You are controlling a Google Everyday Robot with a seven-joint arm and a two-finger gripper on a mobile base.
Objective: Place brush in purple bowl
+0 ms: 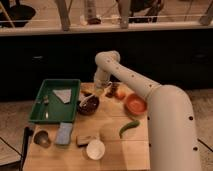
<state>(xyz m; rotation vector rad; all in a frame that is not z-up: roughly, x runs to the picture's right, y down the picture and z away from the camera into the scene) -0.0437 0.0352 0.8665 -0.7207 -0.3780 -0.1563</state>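
The purple bowl (pixel 89 106) is dark and glossy and sits on the wooden table just right of the green tray. The brush (pixel 88 100) shows as a pale slim handle slanting across the bowl, its upper end toward the gripper. My gripper (pixel 99 90) hangs from the white arm (pixel 131 80) just above and behind the bowl's far right rim, at the brush's upper end. It is opening and no longer holds the brush.
A green tray (pixel 50 117) with a grey cloth and a spoon lies at the left. An orange bowl (pixel 135 104), a green pepper (pixel 128 127), a white cup (pixel 95 149), a brown block (pixel 86 140), a blue sponge (pixel 64 133) and a metal cup (pixel 41 138) stand around.
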